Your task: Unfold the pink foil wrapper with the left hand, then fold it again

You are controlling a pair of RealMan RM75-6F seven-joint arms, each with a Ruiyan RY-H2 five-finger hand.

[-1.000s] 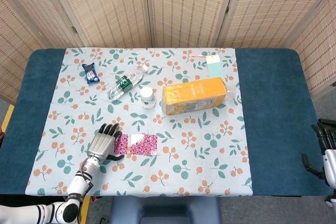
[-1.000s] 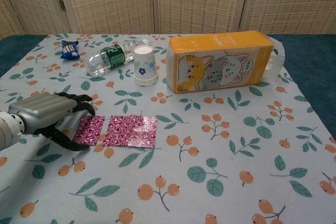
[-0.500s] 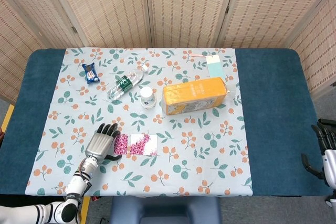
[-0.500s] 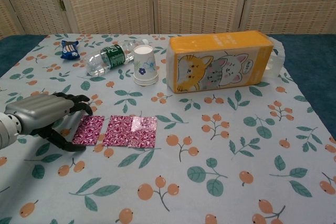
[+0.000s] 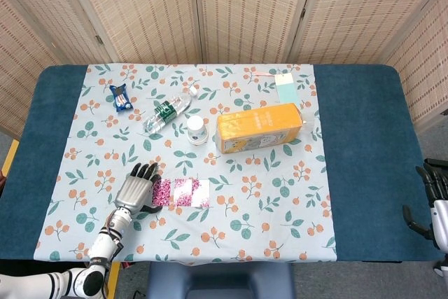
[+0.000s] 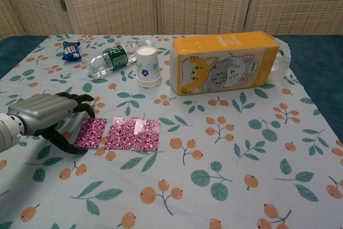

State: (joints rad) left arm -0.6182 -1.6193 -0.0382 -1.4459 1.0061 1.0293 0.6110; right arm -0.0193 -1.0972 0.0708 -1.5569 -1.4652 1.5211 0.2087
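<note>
The pink foil wrapper [image 5: 181, 192] [image 6: 119, 133] lies spread flat on the floral cloth, a long strip with crease lines across it. My left hand [image 5: 136, 188] [image 6: 47, 118] hovers at the wrapper's left end with its fingers curled downward and apart; the fingertips [image 6: 86, 110] hang just beyond the wrapper's far left corner, and the thumb lies by its near left corner. Nothing is held in it. My right hand [image 5: 435, 201] shows only at the right border of the head view, off the table, fingers partly curled, holding nothing visible.
Behind the wrapper stand a paper cup [image 6: 147, 66], a lying plastic bottle [image 6: 113, 57], an orange tissue box with cats [image 6: 225, 68] and a small blue snack packet [image 6: 70, 50]. A pale card [image 5: 285, 87] lies at the far side of the cloth.
The left hand has stayed nearly in place at the wrapper's end. The wrapper stays spread flat, its glare patches moving a little.
</note>
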